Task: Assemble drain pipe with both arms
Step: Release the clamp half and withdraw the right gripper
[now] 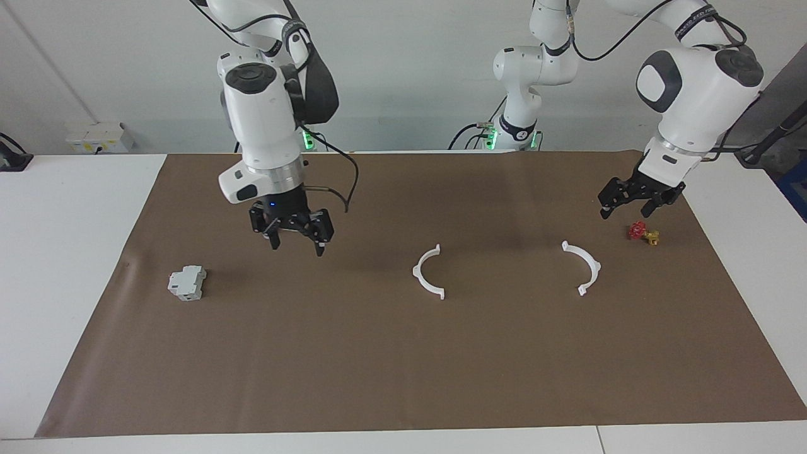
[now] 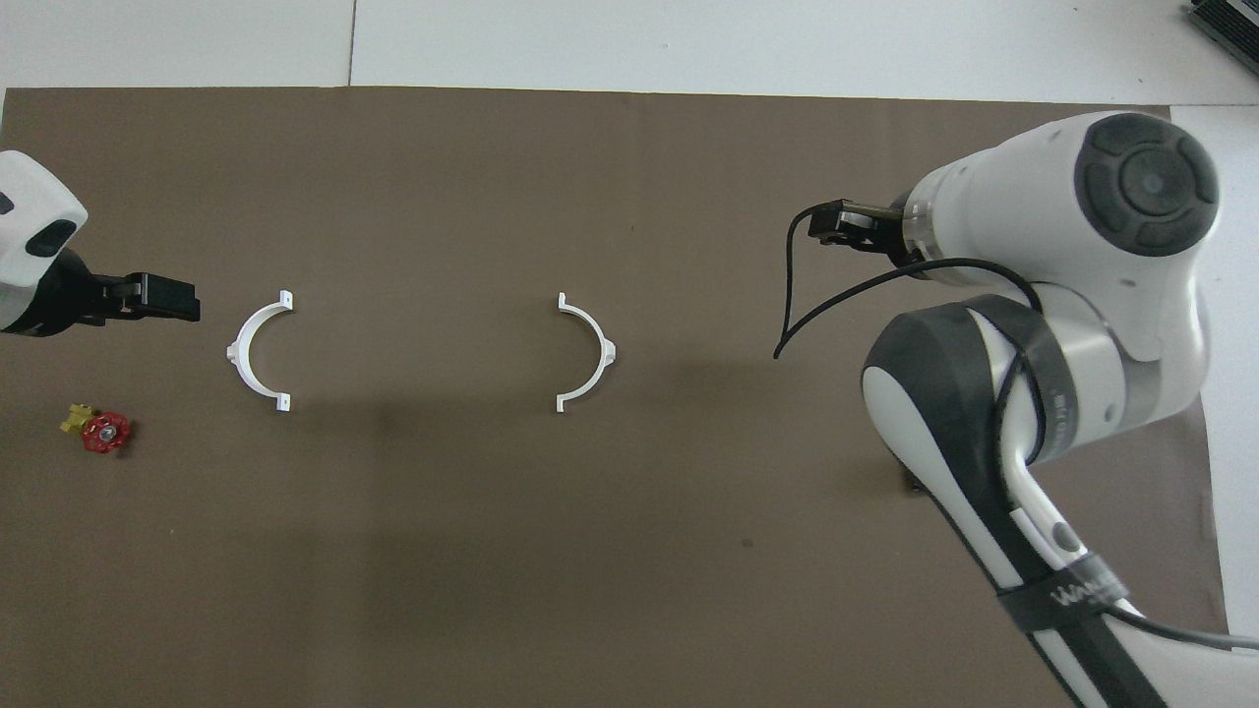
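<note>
My two thin white plastic half-rings (image 1: 429, 272) (image 1: 584, 267) lie apart mid-mat with open brown surface (image 1: 403, 366) around them. My right end effector (image 1: 294, 238) hangs spread and empty, hiding whatever lies beneath it. My left end effector (image 1: 635, 203) hangs spread off to one side of the red-and-yellow valve (image 1: 642, 233).
</note>
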### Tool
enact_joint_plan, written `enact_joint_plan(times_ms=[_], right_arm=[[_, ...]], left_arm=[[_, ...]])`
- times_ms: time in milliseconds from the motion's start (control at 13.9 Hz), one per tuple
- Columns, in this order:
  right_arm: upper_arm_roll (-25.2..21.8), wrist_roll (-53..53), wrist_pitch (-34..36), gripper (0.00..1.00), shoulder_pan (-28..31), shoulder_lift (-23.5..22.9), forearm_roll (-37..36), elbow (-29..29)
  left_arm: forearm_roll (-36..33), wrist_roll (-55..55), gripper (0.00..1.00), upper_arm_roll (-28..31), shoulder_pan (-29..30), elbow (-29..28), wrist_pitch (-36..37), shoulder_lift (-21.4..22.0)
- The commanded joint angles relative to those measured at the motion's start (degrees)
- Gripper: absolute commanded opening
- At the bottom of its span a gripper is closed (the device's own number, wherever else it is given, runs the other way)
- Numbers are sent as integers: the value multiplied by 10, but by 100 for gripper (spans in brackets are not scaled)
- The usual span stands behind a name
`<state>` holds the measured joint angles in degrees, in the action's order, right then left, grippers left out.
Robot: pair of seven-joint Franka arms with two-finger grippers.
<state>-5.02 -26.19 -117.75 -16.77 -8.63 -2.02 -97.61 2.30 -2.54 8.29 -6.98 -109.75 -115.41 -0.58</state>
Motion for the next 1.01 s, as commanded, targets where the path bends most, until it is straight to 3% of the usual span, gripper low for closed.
enact_joint_plan(times_ms=[0,359,575,934], right_arm=[[11,65,51,100,63,40,-4,-13],[9,153,159,100,112,90,12,-8],[9,205,249,100,134,98,13,29],[8,249,251,100,156,106,12,17]], left_arm=[[4,6,100,14,5,-101,-120,14],[4,8,100,41,6,-186,-251,-13],[4,47,100,41,-5,-219,-382,-78],[4,125,100,39,-22,-216,-396,-93]])
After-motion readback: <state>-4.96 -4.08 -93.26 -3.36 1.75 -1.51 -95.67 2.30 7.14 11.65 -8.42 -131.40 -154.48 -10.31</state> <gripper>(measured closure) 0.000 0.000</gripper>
